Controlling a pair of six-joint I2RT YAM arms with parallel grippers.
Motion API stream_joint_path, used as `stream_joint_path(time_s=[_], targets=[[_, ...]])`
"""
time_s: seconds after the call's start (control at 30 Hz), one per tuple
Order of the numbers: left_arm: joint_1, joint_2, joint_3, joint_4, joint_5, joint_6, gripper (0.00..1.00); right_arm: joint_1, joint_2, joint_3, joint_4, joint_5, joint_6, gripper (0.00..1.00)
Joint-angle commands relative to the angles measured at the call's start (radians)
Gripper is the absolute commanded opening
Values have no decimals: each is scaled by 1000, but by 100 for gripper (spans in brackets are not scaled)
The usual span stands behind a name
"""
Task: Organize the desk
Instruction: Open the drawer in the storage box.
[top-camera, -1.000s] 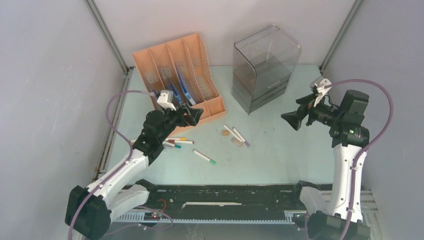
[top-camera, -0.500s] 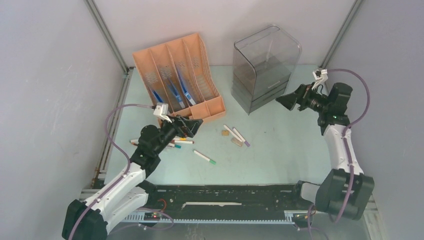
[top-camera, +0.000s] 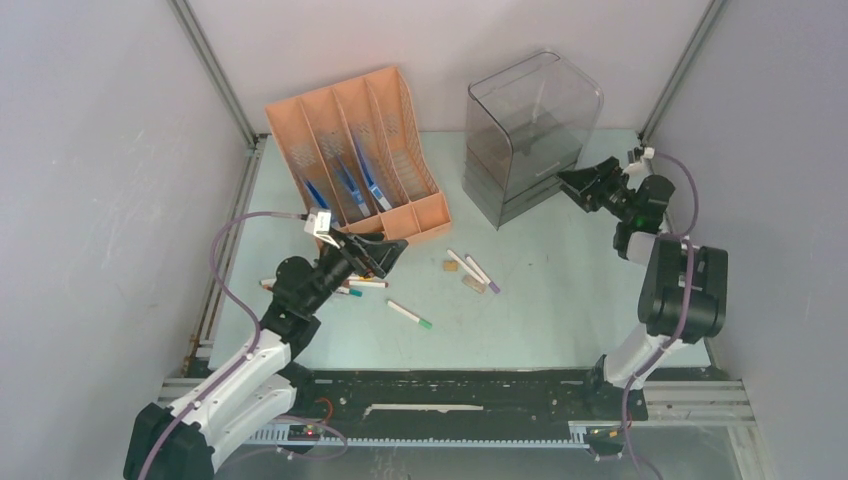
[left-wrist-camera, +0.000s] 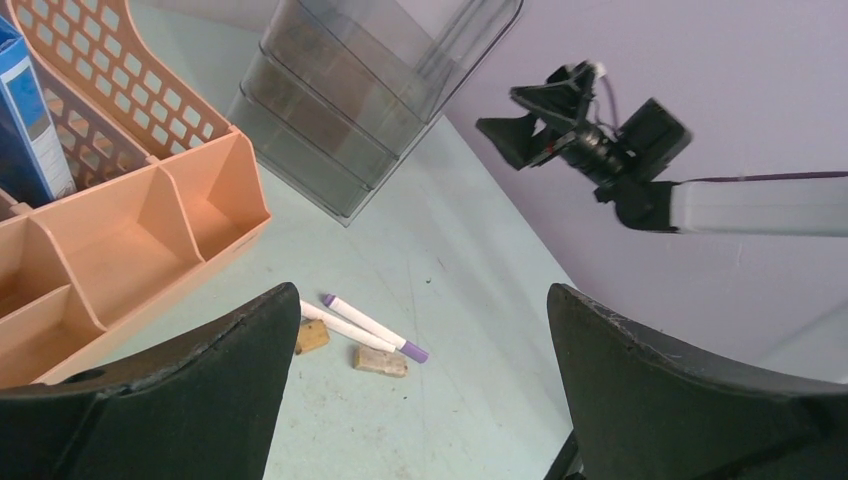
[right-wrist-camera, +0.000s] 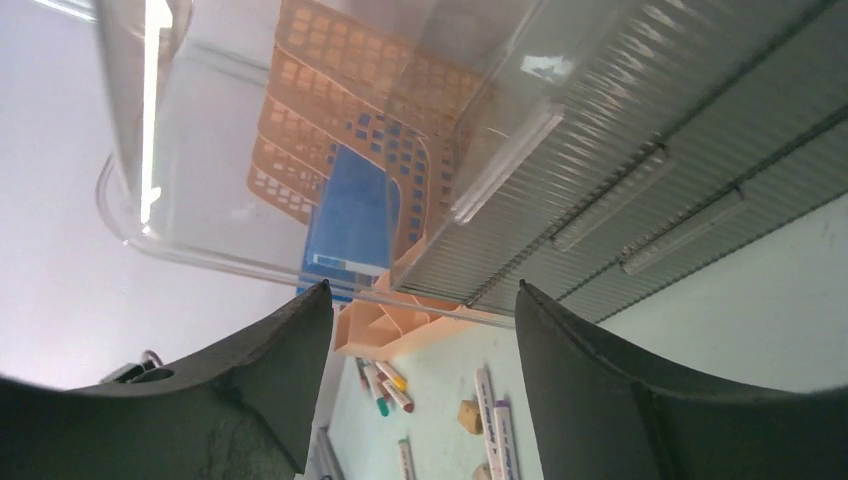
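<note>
The desk (top-camera: 560, 300) is a pale mint-green tabletop. On it lie a white purple-capped marker, a plain white marker, a green-capped marker (top-camera: 410, 315), a cluster of markers (top-camera: 355, 285) and two small tan blocks (top-camera: 452, 266). My left gripper (top-camera: 385, 252) is open and empty, just in front of the orange file organizer (top-camera: 355, 150), above the marker cluster. In the left wrist view the purple-capped and plain white markers (left-wrist-camera: 370, 325) lie between its jaws. My right gripper (top-camera: 585, 185) is open and empty, close to the right side of the clear drawer unit (top-camera: 530, 135), which fills the right wrist view (right-wrist-camera: 600, 180).
Blue folders (top-camera: 345, 185) stand in the organizer's slots. Aluminium frame rails (top-camera: 225, 250) run along the desk's left edge and back corners. A black rail strip (top-camera: 450, 395) runs along the front. Grey walls close in both sides.
My right arm has folded down and its gripper has swung left and back, up to the drawer unit. My left gripper has moved back slightly from the organizer toward the markers.
</note>
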Motion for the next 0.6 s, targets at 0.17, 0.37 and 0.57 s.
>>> stream_joint_path(time_s=[0.17, 0.37, 0.57], targets=[[6, -14, -11, 58, 24, -32, 100, 12, 168, 86, 225, 43, 196, 71], [5, 10, 6, 58, 30, -37, 100, 27, 251, 161, 225, 53, 224, 64], [5, 31, 20, 59, 35, -42, 100, 37, 301, 195, 221, 54, 246, 55]])
